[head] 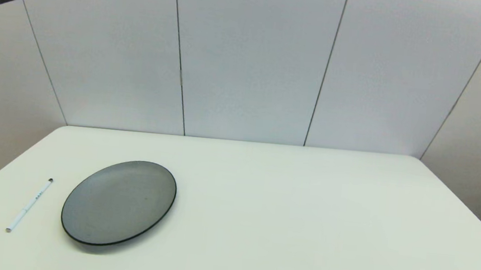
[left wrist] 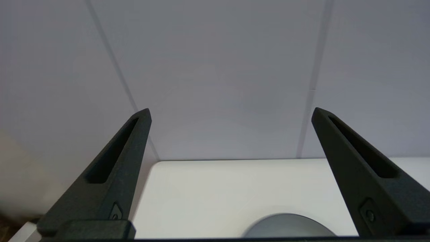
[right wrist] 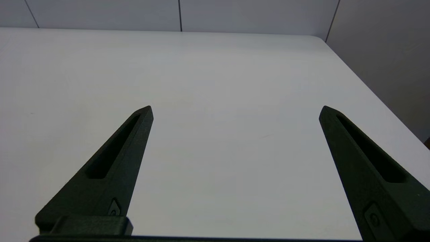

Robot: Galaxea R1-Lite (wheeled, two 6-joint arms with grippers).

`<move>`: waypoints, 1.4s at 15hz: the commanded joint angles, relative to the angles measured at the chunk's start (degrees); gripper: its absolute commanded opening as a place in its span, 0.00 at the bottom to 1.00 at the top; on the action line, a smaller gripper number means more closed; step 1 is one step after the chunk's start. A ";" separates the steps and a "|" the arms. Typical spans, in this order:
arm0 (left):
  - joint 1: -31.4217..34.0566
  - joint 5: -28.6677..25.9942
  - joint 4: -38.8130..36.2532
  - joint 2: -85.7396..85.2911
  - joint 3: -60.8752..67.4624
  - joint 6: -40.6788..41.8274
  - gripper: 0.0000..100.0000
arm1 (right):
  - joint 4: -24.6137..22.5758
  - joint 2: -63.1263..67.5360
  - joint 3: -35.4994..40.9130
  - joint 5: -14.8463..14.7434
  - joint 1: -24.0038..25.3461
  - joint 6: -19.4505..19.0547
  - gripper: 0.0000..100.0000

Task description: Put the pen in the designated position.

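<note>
You have a big white table (head: 303, 211) in front of you, smooth and flat with soft round corners. On it sits a round grey plate (head: 119, 202) with a thin dark rim, matte and shallow. Just beside the plate, on the side away from the middle of the table, lies the pen (head: 30, 205). It is thin, white and straight, with a small dark tip at its far end and tiny dark print in the middle.

Your left gripper (left wrist: 230, 112) hangs high up with its fingers spread wide and nothing in them. The pen is far below those fingers and does not show between them; only the plate's edge peeks in under them. Your right gripper (right wrist: 235, 111) is low over bare table, fingers spread wide too and holding nothing, well apart from the pen.

The pen looks light, stiff and slippery, and it will likely roll if you bump it. Take it across the middle of the barrel, near the print, with one finger on each long side. Squeeze gently. The spot for the pen has no mark that you can see.
</note>
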 commanded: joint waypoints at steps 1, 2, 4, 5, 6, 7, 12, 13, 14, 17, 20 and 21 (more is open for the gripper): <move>-13.06 3.99 5.00 -9.41 5.40 0.41 1.00 | -0.02 0.06 0.01 0.04 0.00 -0.05 1.00; -13.23 3.90 4.92 -11.52 8.04 0.93 1.00 | -0.02 -0.02 0.01 0.04 0.00 -0.05 1.00; -13.23 3.90 4.65 -14.86 12.61 1.81 1.00 | -0.02 0.06 0.01 0.04 0.00 -0.05 1.00; -13.15 3.90 4.65 -16.96 15.34 1.37 1.00 | -0.02 0.06 0.01 0.04 0.00 -0.05 1.00; -13.15 3.90 4.65 -19.43 18.41 1.11 1.00 | -0.02 0.06 0.01 0.04 0.00 -0.05 1.00; -12.88 3.90 3.78 -22.93 23.15 0.41 1.00 | -0.02 0.06 0.01 0.04 0.00 -0.05 1.00; -3.30 0.65 -9.06 -34.02 40.65 -2.76 1.00 | -0.02 0.06 0.01 0.04 0.00 -0.05 1.00; -1.98 -0.67 -9.94 -36.12 44.25 -3.11 1.00 | -0.02 0.06 0.01 0.04 0.00 -0.05 1.00; -0.93 -2.78 -10.29 -38.76 48.56 -3.02 1.00 | -0.02 0.06 0.01 0.04 0.00 -0.05 1.00; 0.74 -5.42 -11.26 -46.23 57.96 -2.58 1.00 | -0.02 0.06 0.01 0.04 0.00 -0.05 1.00; 3.73 -5.68 -14.51 -54.23 67.54 -2.58 1.00 | -0.02 0.06 0.01 0.04 0.00 -0.05 1.00; 3.64 -5.68 -15.12 -55.20 69.30 -2.49 1.00 | -0.02 0.06 0.01 0.04 0.00 -0.05 1.00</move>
